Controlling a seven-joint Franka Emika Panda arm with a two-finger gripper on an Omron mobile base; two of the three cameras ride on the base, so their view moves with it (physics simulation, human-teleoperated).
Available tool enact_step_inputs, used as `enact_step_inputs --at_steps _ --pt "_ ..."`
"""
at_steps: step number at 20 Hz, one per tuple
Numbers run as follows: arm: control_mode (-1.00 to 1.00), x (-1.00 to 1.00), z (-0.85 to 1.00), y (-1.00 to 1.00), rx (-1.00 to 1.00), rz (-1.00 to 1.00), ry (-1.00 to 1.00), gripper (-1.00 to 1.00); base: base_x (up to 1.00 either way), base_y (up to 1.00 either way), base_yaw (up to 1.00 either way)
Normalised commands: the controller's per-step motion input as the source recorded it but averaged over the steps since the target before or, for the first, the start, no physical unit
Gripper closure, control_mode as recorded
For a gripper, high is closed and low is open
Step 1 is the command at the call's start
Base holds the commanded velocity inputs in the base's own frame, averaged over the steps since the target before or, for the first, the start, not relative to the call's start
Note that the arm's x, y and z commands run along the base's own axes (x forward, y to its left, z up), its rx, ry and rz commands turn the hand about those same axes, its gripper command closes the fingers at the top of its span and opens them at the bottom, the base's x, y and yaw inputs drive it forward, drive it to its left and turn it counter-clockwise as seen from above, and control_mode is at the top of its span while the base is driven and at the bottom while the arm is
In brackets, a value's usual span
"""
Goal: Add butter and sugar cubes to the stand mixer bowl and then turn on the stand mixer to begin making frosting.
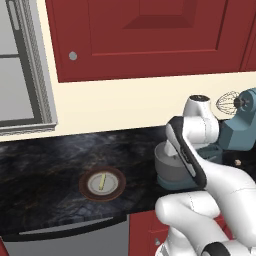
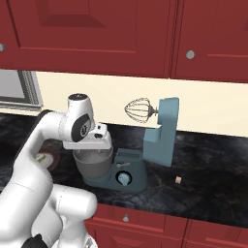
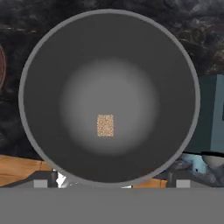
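One sugar cube (image 3: 105, 125) lies flat on the bottom of the bowl (image 3: 39, 65), a bit off centre, seen straight down from the hand view. Gripper (image 3: 111, 183) hangs right over the bowl, jaws spread wide, nothing between them; just the two finger tips (image 3: 40, 183) peek up at the bottom of that view, one each side.

Bowl (image 2: 92, 164) sits on the mixer (image 2: 162, 135) base, grey metal, under the white wrist. Mixer head is tilted back and up, whisk (image 2: 138, 110) sticking out sideways, clear of the bowl. Round knob (image 2: 124, 179) on the front of the teal base, just right of the bowl.

Second sugar cube (image 2: 179, 179) sits on the dark counter (image 2: 208, 189) right of the mixer, apart from it.

Butter (image 1: 102, 181), thin pale yellow stick, lies on a white plate (image 1: 112, 186) with a brown rim, on the counter (image 1: 40, 170) well left of the bowl (image 1: 167, 167). Not touched by the arm. Plate edge (image 2: 47, 159) also shows behind the arm in the right base view.

Red cabinets (image 1: 140, 35) above, cream wall behind, window frame (image 1: 27, 75) far left. Red drawer fronts (image 2: 145, 225) below the counter.
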Motion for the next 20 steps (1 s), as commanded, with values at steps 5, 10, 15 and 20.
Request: enact_step_inputs --at_steps 5,10,15,20 --pt "-1.00 -0.59 0.26 -0.18 0.03 0.00 0.02 -1.00 0.00 0.00 0.00" --pt "-1.00 -0.63 0.22 -0.23 0.05 0.00 0.01 -1.00 0.00 0.00 0.00" --pt "-1.00 -0.57 0.10 -0.33 0.01 0.00 0.00 -1.00 0.00 0.00 0.00" --pt "-1.00 -0.51 0.00 -0.52 0.01 0.00 -0.04 -1.00 0.00 0.00 0.00"
